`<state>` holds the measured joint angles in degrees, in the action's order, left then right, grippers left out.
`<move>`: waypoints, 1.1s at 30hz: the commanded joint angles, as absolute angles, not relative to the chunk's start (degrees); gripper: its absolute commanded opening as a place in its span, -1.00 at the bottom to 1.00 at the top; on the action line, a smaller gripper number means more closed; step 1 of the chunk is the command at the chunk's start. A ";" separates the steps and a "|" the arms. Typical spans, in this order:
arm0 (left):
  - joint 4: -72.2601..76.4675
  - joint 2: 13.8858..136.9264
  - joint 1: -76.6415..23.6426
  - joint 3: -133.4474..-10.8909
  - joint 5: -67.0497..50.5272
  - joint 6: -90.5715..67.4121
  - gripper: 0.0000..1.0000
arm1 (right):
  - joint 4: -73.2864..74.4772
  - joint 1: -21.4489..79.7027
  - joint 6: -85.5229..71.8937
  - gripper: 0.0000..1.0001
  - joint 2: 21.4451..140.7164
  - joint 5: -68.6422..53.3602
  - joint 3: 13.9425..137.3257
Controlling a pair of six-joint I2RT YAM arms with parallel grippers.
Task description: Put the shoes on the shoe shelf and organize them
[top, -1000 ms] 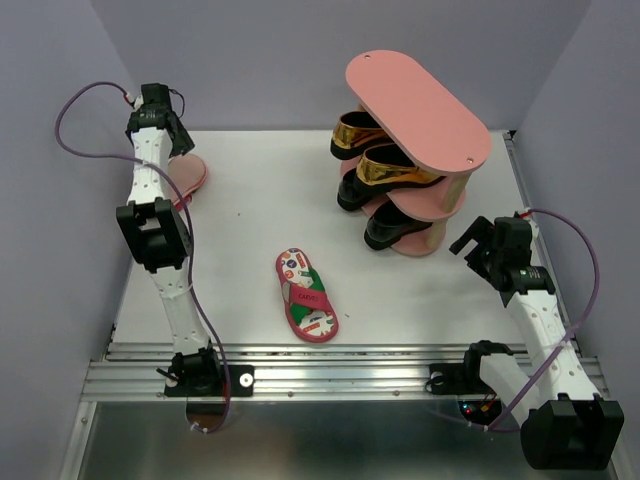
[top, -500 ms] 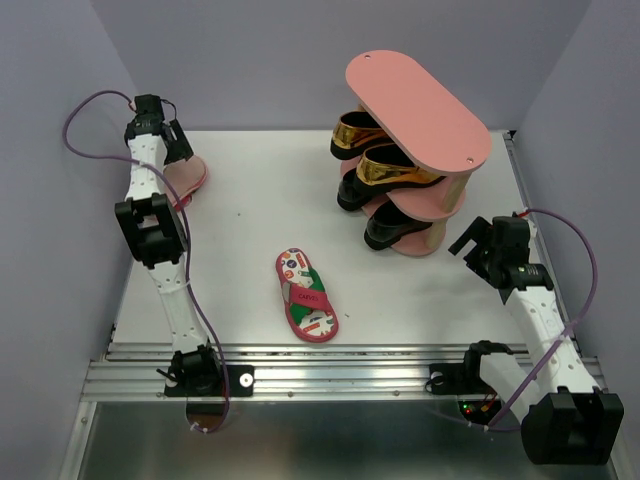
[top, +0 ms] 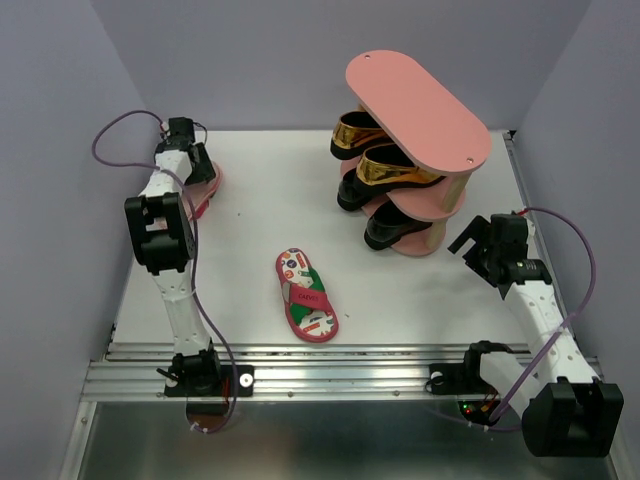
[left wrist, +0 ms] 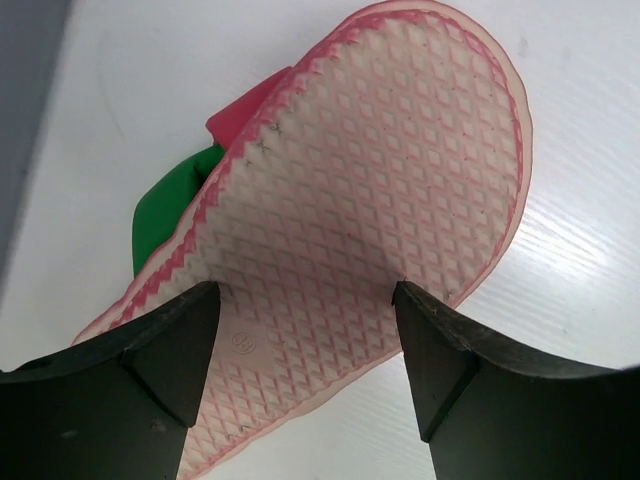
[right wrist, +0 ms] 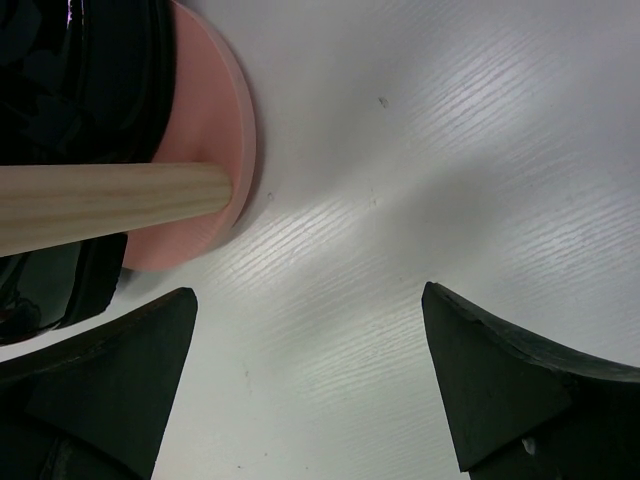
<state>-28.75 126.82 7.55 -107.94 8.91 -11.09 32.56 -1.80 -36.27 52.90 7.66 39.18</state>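
Partly arm-hidden — upturned flip-flop, far-left.

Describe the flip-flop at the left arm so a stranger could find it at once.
Start at the white table and go to its far left corner, opposite the pink shoe shelf. There the flip-flop lies sole up between the fingers of the left gripper. Its pale diamond-patterned underside sets it apart from the other flip-flop mid-table, which shows its colourful printed footbed.
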 commanded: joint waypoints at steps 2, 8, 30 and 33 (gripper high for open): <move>-28.31 122.61 2.38 -96.08 4.31 -16.86 0.57 | 30.85 -1.93 -36.48 1.00 52.65 8.61 41.84; -27.86 117.35 -3.50 -89.04 6.67 -17.67 0.53 | 30.94 -1.93 -36.30 1.00 52.29 8.70 41.49; -28.31 109.69 2.28 -87.99 3.79 -12.92 0.90 | 30.59 -1.93 -35.60 1.00 49.83 8.17 40.25; -27.42 111.61 4.04 -87.01 -3.05 -11.69 0.89 | 30.41 -1.93 -35.51 1.00 50.53 7.74 40.17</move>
<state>-29.52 110.34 2.42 -87.99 4.75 -13.72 32.53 -1.80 -36.36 50.78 7.92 39.38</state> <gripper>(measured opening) 0.946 0.998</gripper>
